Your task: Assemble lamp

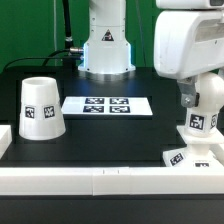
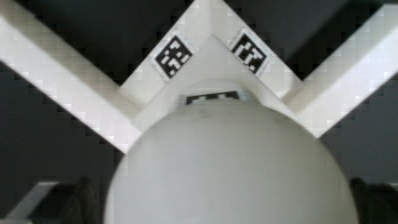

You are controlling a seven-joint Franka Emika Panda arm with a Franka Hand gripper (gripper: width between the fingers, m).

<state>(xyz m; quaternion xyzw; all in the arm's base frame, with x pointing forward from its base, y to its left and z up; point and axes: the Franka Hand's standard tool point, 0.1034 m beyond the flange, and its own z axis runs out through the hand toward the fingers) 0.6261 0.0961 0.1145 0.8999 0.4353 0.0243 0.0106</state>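
Observation:
The white bulb [image 1: 201, 116] stands upright on the flat square base [image 1: 186, 155] at the front of the exterior view's right. In the wrist view the bulb's round head [image 2: 222, 160] fills the middle, with the tagged base [image 2: 210, 62] beyond it. My gripper [image 1: 197, 99] hangs straight over the bulb, and its jaws are open. A dark finger [image 2: 50, 203] shows on each side of the head, apart from it. The tapered shade [image 1: 40, 108] stands by itself at the exterior view's left, wide end down.
The marker board [image 1: 108, 104] lies flat mid-table, in front of the arm's pedestal [image 1: 105, 50]. White rails [image 1: 100, 180] edge the table's front and meet in a corner [image 2: 63, 80] round the base.

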